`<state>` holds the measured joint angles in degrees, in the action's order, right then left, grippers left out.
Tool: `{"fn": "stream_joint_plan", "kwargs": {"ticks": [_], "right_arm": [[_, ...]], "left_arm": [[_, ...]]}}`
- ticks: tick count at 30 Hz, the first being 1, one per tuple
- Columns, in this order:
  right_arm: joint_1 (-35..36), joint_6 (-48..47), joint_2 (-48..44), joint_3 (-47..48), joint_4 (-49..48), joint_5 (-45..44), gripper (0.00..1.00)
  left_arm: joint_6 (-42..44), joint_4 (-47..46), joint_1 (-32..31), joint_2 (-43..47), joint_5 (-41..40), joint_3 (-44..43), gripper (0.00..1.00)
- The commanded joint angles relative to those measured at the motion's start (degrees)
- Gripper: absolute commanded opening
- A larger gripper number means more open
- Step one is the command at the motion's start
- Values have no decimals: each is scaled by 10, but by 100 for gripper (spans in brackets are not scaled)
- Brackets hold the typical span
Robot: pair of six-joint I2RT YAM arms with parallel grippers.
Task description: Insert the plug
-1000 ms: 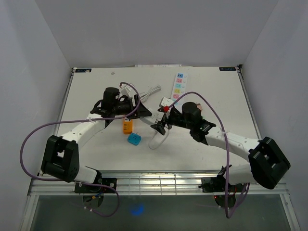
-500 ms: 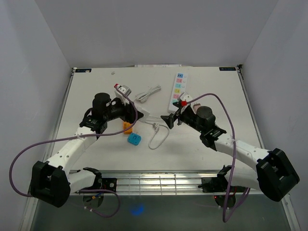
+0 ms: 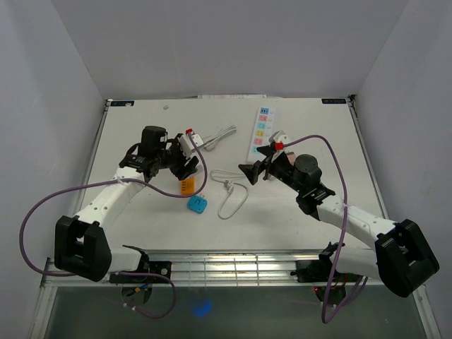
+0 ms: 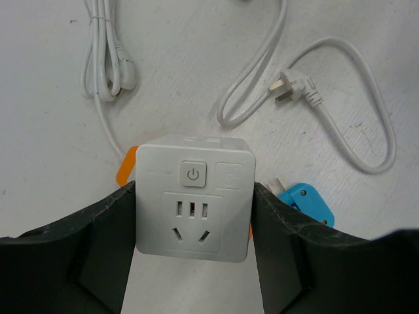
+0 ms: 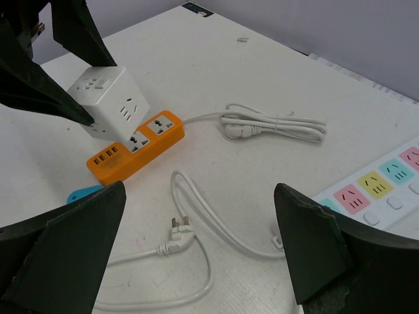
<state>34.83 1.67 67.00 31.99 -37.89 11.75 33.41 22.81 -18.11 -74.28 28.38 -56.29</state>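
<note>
Left wrist view shows the left pincer (image 4: 193, 216) clamped on a white cube socket (image 4: 193, 196), one finger (image 4: 105, 239) flat against each side. The cube's power button and a socket face the camera. Below it on the table (image 4: 52, 150) lies the plug (image 4: 288, 89), the end of a loose white cable (image 4: 366, 140) that loops around it. A blue adapter (image 4: 308, 203) sits just beside the cube's right edge in this view, and a sliver of the orange strip (image 4: 124, 173) peeks out on its left. A coiled cable (image 4: 108, 62) lies farther off.

Right wrist view shows the right pincer (image 5: 200, 190) wide open with nothing between its fingers, hanging above the table. The plug lies loose beneath it, prongs up and apart from every socket. Beyond, the cube is held well above the orange strip. A coloured strip (image 5: 380, 190) lies at the right.

Top external view has the plug between the two arms, just right of the blue adapter and well apart from the cube.
</note>
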Motion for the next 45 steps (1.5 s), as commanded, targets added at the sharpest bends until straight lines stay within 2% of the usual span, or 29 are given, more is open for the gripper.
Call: {"fn": "stream_joint_plan", "kwargs": {"ticks": [1, 9, 14, 16, 26, 35, 41, 45], "right_arm": [[-4, 11, -6, -3, -33, 17, 100], [-4, 13, -5, 0, -30, 15, 100], [-7, 32, 2, 4, -12, -47, 99], [-20, 50, 8, 5, -4, -74, 100], [-104, 122, 8, -15, 5, -75, 100], [-120, 136, 6, -21, 9, -86, 100], [-131, 146, -4, -30, 11, -99, 100], [-138, 157, -8, -34, 18, -117, 100]], "left_arm": [[74, 24, 26, 0, 24, -25, 0], [57, 6, 30, 16, 54, -9, 0], [76, -31, 30, 33, 179, -6, 0], [71, -47, 29, 14, 200, -15, 0], [98, -50, 3, -133, 226, -151, 0], [153, -10, -27, -278, 253, -333, 0], [205, 47, -63, -379, 228, -429, 0], [208, 72, -78, -440, 229, -509, 0]]}}
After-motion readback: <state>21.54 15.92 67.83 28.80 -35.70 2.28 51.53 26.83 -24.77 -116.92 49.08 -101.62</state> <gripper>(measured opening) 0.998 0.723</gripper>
